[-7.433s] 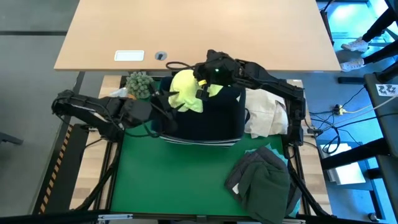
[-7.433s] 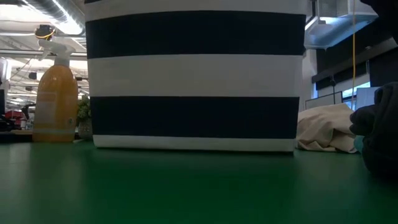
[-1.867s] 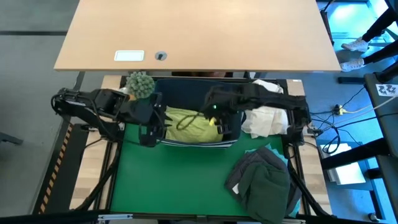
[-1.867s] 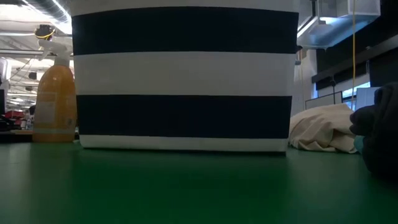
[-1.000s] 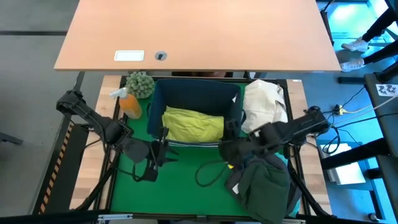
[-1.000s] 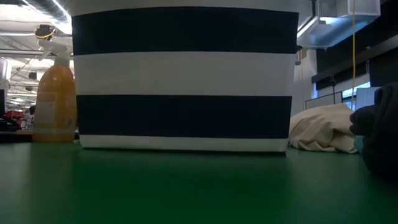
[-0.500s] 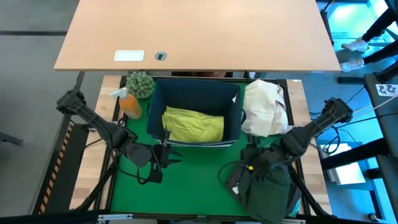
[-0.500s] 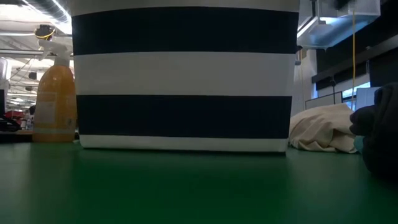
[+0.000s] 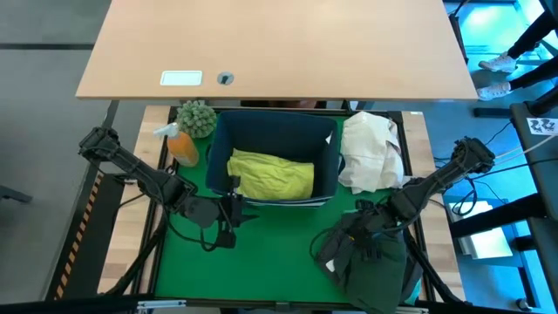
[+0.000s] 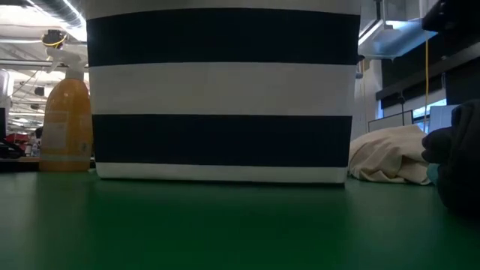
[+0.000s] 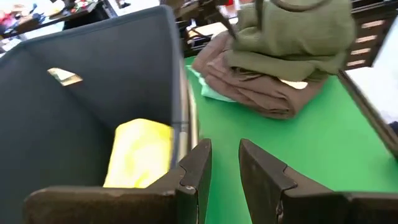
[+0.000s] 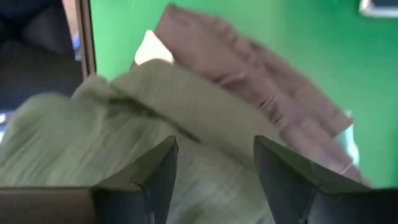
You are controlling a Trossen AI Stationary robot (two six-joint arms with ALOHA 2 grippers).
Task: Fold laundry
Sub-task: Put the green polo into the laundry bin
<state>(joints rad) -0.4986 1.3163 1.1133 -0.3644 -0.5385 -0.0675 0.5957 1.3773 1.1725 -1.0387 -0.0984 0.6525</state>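
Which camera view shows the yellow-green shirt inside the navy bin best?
The high view: the yellow-green shirt lies fully visible inside the navy bin. The left wrist view shows only part of it, blurred. The low view shows only the bin's striped wall; the right wrist view shows neither.

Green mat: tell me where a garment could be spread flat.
Free: the green mat in front of the navy bin, left of the dark garment pile. Crowded: the right side, with the pile and cream bundle; the left claw sits by the bin.
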